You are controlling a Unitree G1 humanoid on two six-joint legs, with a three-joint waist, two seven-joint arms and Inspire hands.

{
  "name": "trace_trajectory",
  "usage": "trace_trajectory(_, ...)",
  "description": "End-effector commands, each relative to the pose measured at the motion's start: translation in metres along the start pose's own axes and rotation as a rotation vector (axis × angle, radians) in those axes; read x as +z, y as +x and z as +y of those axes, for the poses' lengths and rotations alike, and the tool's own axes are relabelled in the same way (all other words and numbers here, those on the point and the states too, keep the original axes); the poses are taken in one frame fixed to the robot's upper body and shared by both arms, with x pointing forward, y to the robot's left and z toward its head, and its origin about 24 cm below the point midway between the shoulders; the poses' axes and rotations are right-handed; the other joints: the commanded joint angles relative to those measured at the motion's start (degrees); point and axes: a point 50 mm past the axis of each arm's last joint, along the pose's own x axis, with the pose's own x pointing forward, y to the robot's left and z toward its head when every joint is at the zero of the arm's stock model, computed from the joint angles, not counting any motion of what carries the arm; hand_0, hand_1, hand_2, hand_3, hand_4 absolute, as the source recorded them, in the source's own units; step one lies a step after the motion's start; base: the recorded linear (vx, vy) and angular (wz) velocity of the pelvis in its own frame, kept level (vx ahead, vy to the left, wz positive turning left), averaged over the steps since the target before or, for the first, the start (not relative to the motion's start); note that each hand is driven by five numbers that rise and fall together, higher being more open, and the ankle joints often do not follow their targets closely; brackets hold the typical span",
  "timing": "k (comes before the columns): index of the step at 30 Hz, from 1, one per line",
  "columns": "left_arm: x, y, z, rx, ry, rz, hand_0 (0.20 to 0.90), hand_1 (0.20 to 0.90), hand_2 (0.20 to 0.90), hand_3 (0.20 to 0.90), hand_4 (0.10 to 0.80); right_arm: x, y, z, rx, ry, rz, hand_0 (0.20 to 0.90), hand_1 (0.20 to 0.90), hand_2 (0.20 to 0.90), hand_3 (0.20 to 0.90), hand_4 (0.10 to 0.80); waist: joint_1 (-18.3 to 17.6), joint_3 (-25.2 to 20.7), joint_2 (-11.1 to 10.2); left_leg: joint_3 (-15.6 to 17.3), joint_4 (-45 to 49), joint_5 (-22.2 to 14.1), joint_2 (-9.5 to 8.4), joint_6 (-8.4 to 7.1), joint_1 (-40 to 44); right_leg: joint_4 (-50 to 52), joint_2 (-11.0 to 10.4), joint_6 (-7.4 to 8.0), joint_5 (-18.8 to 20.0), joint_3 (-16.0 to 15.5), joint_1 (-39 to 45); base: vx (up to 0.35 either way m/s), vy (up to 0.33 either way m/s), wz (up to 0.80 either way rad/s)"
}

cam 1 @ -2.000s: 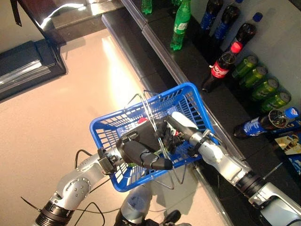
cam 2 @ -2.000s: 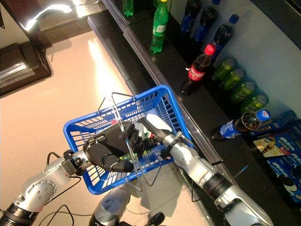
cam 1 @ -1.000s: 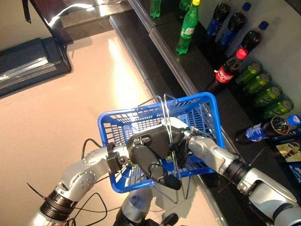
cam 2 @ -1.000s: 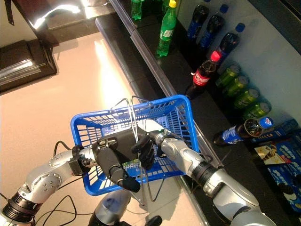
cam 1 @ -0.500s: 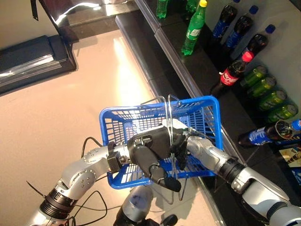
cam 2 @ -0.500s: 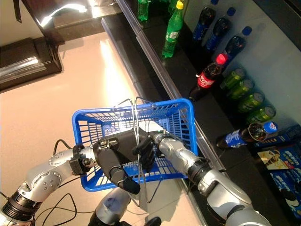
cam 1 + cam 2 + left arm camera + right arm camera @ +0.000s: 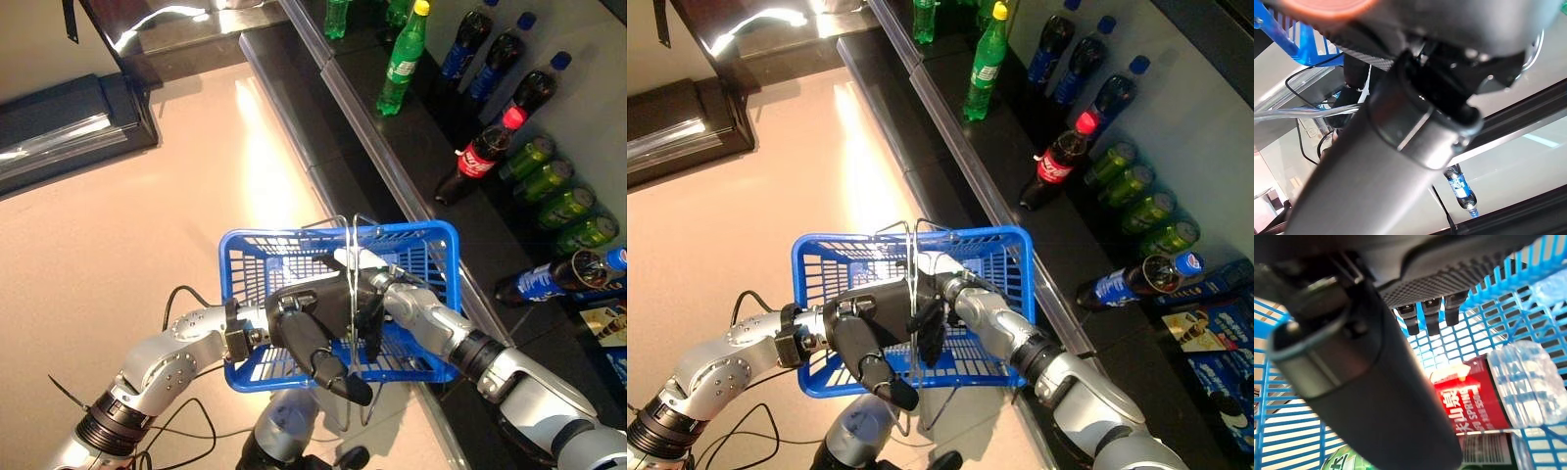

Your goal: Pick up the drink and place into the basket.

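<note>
since half a second ago the blue basket (image 7: 436, 294) has shifted a little toward the robot's right and now hangs more level, its wire handles (image 7: 350, 257) upright in the left hand (image 7: 312, 328), whose fingers are curled round them. the right hand (image 7: 929, 331) is still down inside the basket, lower among the mesh than two seconds ago. its wrist view shows the fingers (image 7: 1430, 316) held straight, off the mesh and gripping nothing, with a clear water bottle with a red label (image 7: 1484, 401) lying on the basket floor just past them, apart from the hand. something green (image 7: 1344, 461) lies beside it, probably a second bottle, though too little shows to be sure. so the drink looks delivered and let go. what seems left is to lift the right hand clear of the handles. more bottles stand on the dark shelf (image 7: 411, 137) beyond.
</note>
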Motion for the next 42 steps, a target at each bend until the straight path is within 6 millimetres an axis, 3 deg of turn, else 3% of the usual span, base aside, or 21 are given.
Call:
trace_trajectory(1, 0.048, 0.039, -0.069, -0.555, 0.092, -0.466, 0.300, 0.300, 0.300, 0.200, 0.100, 0.023, 0.008, 0.019, -0.022, 0.012, -0.066, 0.900, 0.900, 0.900, 0.900, 0.800, -0.36, -20.99, -0.34, -3.24, -3.13, -5.64, 2.11, -1.51, 5.46, 0.50, 2.26, -2.54, 4.02, -0.31, -3.20, 0.000, 0.000, 0.00)
trace_trajectory(10, 0.048, 0.033, -0.056, -0.379, 0.085, -0.510, 0.300, 0.300, 0.300, 0.200, 0.100, 0.021, 0.002, 0.011, -0.098, 0.138, -0.065, 0.900, 0.900, 0.900, 0.900, 0.800, -1.53, -20.97, 0.01, -1.95, -3.13, -5.64, 2.27, -1.35, 5.63, 0.17, 2.30, -2.43, 4.38, 0.64, -3.37, -0.008, 0.013, 0.00)
trace_trajectory(11, 0.047, 0.032, -0.055, -0.358, 0.083, -0.517, 0.300, 0.300, 0.300, 0.200, 0.100, 0.020, 0.001, 0.010, -0.108, 0.149, -0.064, 0.900, 0.900, 0.900, 0.900, 0.800, -1.69, -20.88, 0.38, -2.11, -3.13, -4.04, 1.72, -1.00, 5.07, 0.42, 1.69, -2.39, 5.81, 0.06, -4.05, -0.077, 0.115, -0.08)
trace_trajectory(23, 0.047, 0.009, -0.029, -0.029, 0.059, -0.650, 0.300, 0.300, 0.300, 0.200, 0.100, 0.012, -0.021, 0.000, -0.261, 0.302, -0.102, 0.900, 0.900, 0.900, 0.900, 0.800, -6.03, -20.76, 0.71, 3.50, -3.13, -4.41, 2.91, -0.64, 5.34, -0.11, 1.05, -1.67, 6.61, 2.94, -5.04, -0.014, 0.032, -0.20)
trace_trajectory(29, 0.049, -0.007, -0.013, 0.207, 0.092, -0.722, 0.300, 0.300, 0.300, 0.200, 0.100, 0.008, -0.043, -0.008, -0.384, 0.469, -0.166, 0.900, 0.900, 0.900, 0.900, 0.800, -10.36, -21.02, 1.16, 8.09, -3.13, -5.41, 4.00, -0.38, 6.27, -0.11, 0.77, -1.26, 6.64, 6.12, -5.86, 0.002, 0.035, -0.29)
trace_trajectory(37, 0.045, -0.037, 0.005, 0.462, 0.156, -0.766, 0.300, 0.300, 0.300, 0.200, 0.100, 0.001, -0.070, -0.001, -0.473, 0.689, -0.220, 0.900, 0.900, 0.900, 0.900, 0.800, -15.65, -21.97, 2.68, 15.16, -3.13, -6.70, 5.53, -0.32, 7.62, -0.11, 0.13, -0.51, 6.97, 10.62, -7.49, 0.008, 0.051, -0.49)
trace_trajectory(42, 0.028, -0.076, 0.019, 0.692, 0.159, -0.791, 0.300, 0.300, 0.300, 0.200, 0.100, -0.031, -0.094, 0.015, -0.539, 0.884, -0.118, 0.900, 0.900, 0.900, 0.900, 0.800, -19.71, -21.73, 3.71, 20.17, -3.13, -8.01, 6.69, -0.16, 9.11, -0.11, -0.22, -0.36, 7.48, 13.30, -8.89, -0.003, 0.044, -0.38)
